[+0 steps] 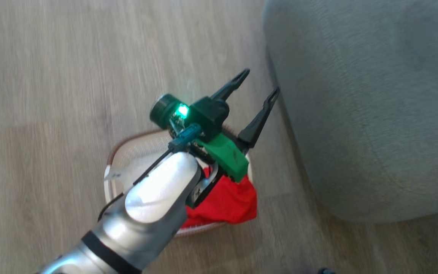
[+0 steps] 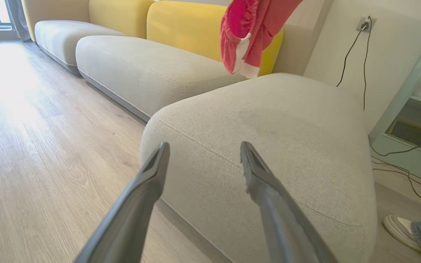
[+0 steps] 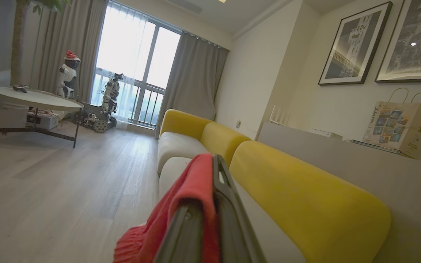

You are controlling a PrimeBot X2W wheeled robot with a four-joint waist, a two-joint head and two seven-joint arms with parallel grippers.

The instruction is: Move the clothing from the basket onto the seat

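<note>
Pale wood-look planks point(image 1: 51, 76) floor a living room with a tall curtained window point(image 3: 133, 73), a round white table point(image 3: 31, 98) and two framed dark prints point(image 3: 353, 44) on the cream wall. On the planks, just beside the large grey fabric sofa seat point(image 1: 375, 114), stands the small cream-white plastic basket with a brown woven-look rim point(image 1: 127, 141). A bright red soft garment point(image 1: 230, 201) lies heaped along the basket's side nearest the seat, spilling over the rim.

The left gripper point(image 1: 261, 81) hovers above the basket, its two dark fingers spread wide and holding nothing, pointing at the seat's rounded front corner. The right gripper point(image 3: 212, 190) is pinched closed on a second red garment with white trim point(image 2: 247, 33). This one hangs over the seat's back edge, in front of the yellow back cushions point(image 2: 181, 25); whether its hem touches the upholstery is hard to say. A person's pale shoe point(image 2: 397, 226) rests on the floor by the seat's far side.
</note>
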